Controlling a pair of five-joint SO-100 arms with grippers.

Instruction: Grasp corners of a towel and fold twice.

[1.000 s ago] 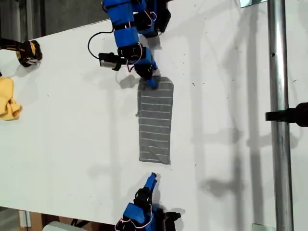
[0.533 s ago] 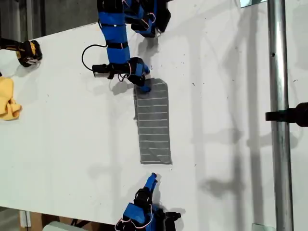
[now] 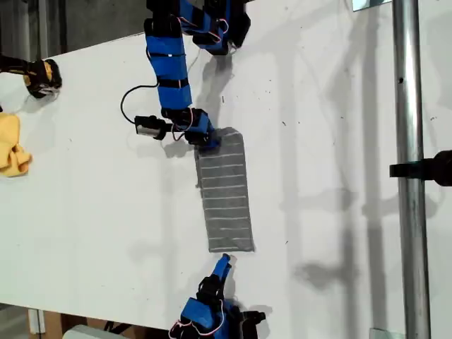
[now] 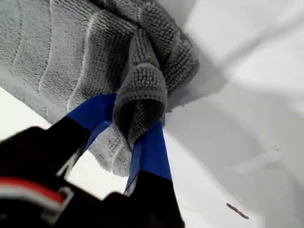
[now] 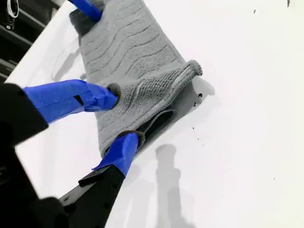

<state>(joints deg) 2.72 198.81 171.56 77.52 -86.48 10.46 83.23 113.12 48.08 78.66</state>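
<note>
The towel (image 3: 226,191) lies as a long folded grey striped strip in the middle of the white table. My first gripper (image 3: 209,140) comes in from the exterior view's top and is shut on the strip's far corner (image 4: 141,90), which is bunched up between its blue fingers (image 4: 151,152). Reaching in from the exterior view's bottom, my second gripper (image 3: 222,263) sits at the strip's near end (image 5: 156,90). It stands open, with its blue fingertips (image 5: 124,145) spread over that end's corner. Whether they touch the cloth, I cannot tell.
A small yellow cloth (image 3: 13,150) lies at the exterior view's left edge, with a black and yellow object (image 3: 39,75) above it. A metal pole (image 3: 409,212) with a black clamp (image 3: 424,168) runs down the exterior view's right side.
My first gripper has pulled the towel's far corner toward the exterior view's bottom left. The whole strip slid closer to my second gripper, which has stayed still.
</note>
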